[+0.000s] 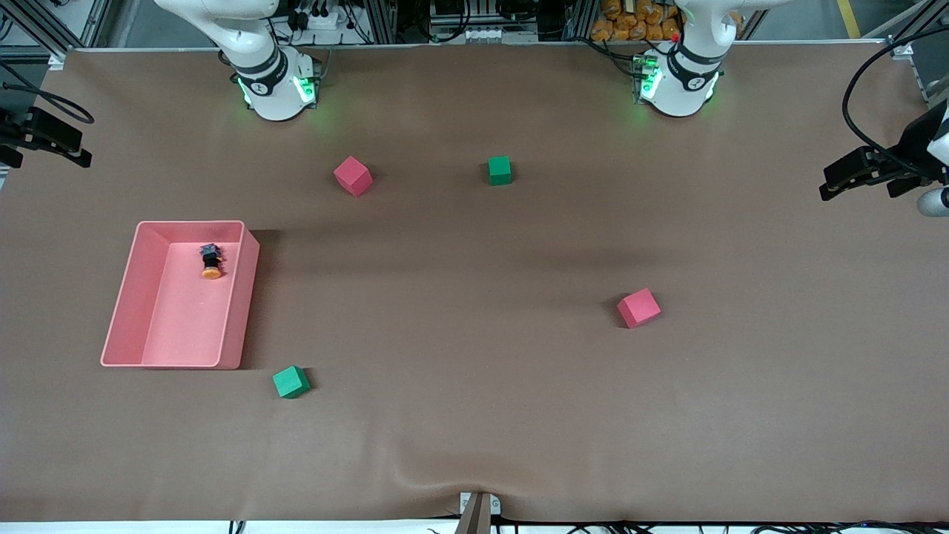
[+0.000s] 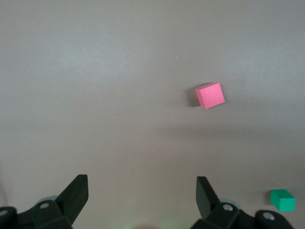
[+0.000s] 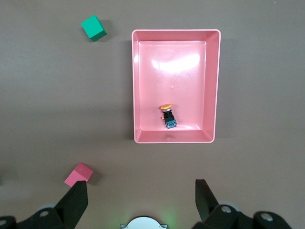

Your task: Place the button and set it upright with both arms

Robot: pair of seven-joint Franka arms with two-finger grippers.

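The button [image 1: 211, 261] lies on its side inside a pink tray [image 1: 239, 311] at the right arm's end of the table, its orange cap toward the front camera. It also shows in the right wrist view [image 3: 167, 116] in the tray [image 3: 135, 86]. My right gripper [image 3: 141, 186] is open and empty, high over the table between its base and the tray. My left gripper [image 2: 141, 183] is open and empty, high over bare table. Both grippers show in the front view, as do the arms' bases.
A red cube [image 1: 353, 176] and a green cube [image 1: 500, 170] lie near the bases. Another red cube [image 1: 638, 308] lies toward the left arm's end. Another green cube [image 1: 291, 382] lies beside the tray's near corner. The brown mat [image 1: 474, 415] wrinkles at its front edge.
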